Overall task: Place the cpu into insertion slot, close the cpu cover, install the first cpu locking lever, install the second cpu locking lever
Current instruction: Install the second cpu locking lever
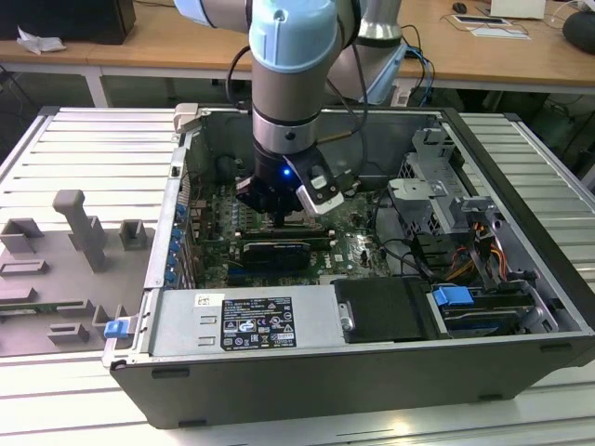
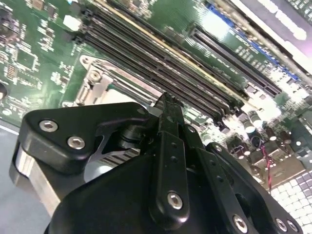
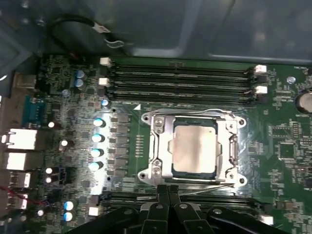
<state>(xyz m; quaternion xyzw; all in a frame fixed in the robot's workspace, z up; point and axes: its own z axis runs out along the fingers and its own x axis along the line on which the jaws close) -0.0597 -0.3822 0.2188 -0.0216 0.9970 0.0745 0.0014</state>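
In the first wrist view, the pale silver-beige square cpu lies flat in the square silvery-rimmed insertion slot on the green circuit board. The thin silvery cpu cover, a frame with a large window, lies closed around the chip. A thin wire lever runs along the socket edge nearest the tool. The black gripper stands just beside that edge, its two fingers pressed together with nothing between them.

The second wrist view looks past the gripper from behind: its narrow tip sits at the socket's rim, with long dark memory slots running just beyond.

The exterior view shows the grey and pale-blue arm reaching straight down into the open dark computer case, the gripper low over the board. Case walls, a drive cage on the exterior view's right and a long black card hem the arm in. A white label on the power supply carries print too small to read.
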